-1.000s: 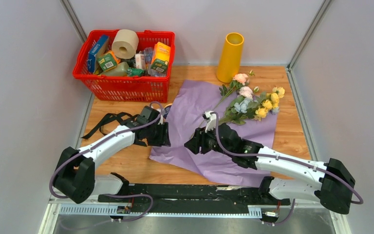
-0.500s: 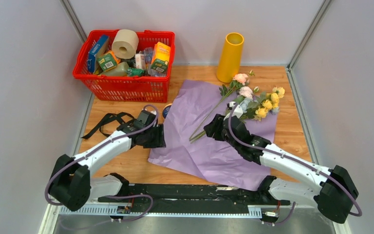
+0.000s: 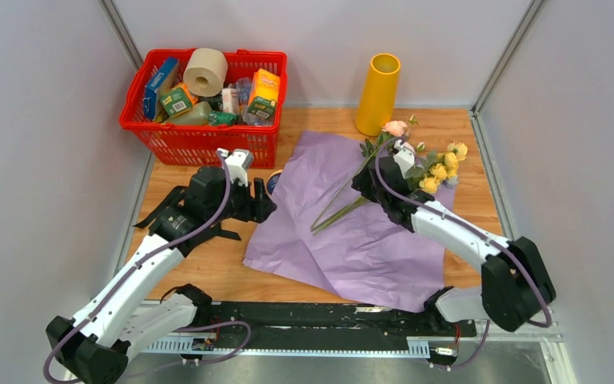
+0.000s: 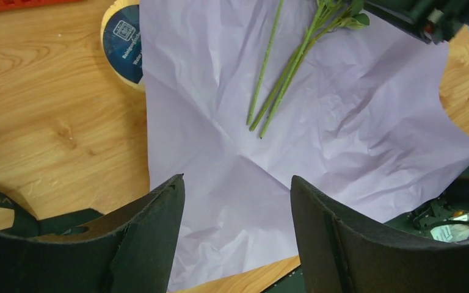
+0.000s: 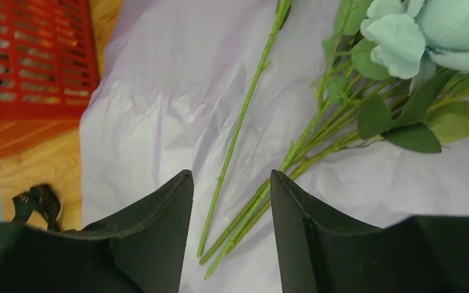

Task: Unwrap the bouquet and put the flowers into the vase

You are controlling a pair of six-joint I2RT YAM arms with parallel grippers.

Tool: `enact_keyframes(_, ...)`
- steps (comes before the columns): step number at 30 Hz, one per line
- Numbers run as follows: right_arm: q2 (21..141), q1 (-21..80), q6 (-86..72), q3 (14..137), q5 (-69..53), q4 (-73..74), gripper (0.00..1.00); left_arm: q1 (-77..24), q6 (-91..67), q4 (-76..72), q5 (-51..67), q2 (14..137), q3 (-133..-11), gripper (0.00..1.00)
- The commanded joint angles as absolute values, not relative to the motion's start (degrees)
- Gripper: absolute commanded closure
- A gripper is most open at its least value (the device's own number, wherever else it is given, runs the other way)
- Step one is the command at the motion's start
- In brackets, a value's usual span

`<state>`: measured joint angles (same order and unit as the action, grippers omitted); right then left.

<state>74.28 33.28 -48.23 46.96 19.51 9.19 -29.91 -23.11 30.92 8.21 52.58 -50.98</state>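
Observation:
The bouquet lies unwrapped. Its lilac paper [image 3: 352,240] is spread flat on the table. The flowers [image 3: 432,170] rest loose on the paper's far right part, their green stems [image 3: 337,211] pointing near-left. The yellow vase [image 3: 377,92] stands upright behind them, apart from both arms. My right gripper [image 3: 361,186] hovers over the stems [image 5: 244,122], open with nothing between its fingers [image 5: 231,173]; a pale blue bloom [image 5: 427,30] is at upper right. My left gripper [image 3: 265,205] hangs open above the paper's left edge [image 4: 237,178], also holding nothing.
A red basket [image 3: 208,140] full of groceries stands at the far left. A black ribbon [image 3: 172,198] lies on the wood beside the left arm. A round blue-and-yellow disc [image 4: 123,43] peeks out from under the paper's left edge. Grey walls close in both sides.
The right gripper has travelled from the stem ends up along the stems toward the blooms. The left arm has lifted, and its jaws have opened wider.

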Motion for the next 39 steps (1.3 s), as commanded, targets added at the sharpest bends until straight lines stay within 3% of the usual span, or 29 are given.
enact_keyframes(1, 80.93, 30.15, -52.2, 52.9, 22.05, 8.79, 0.48, -29.71, -19.77, 29.02, 8.17, 48.52, -47.21, 0.28)
enact_keyframes(11, 99.04, 26.9, -60.02, 64.68, 25.05, 10.81, 0.53, -29.88, -18.37, 30.24, 0.18, 42.02, -45.0, 0.28)
enact_keyframes(18, 107.3, 26.81, -62.66, 69.69, 24.96, 11.34, 0.55, -30.32, -18.28, 31.55, -1.93, 44.03, -45.88, 0.29)
enact_keyframes(32, 110.22, 25.84, -62.76, 70.4, 26.54, 11.6, 0.73, -30.85, -18.1, 31.03, -2.72, 43.07, -45.53, 0.29)
enact_keyframes(39, 111.44, 24.17, -62.75, 71.19, 26.02, 11.6, 0.69, -30.76, -18.02, 31.03, -2.9, 43.07, -45.44, 0.3)
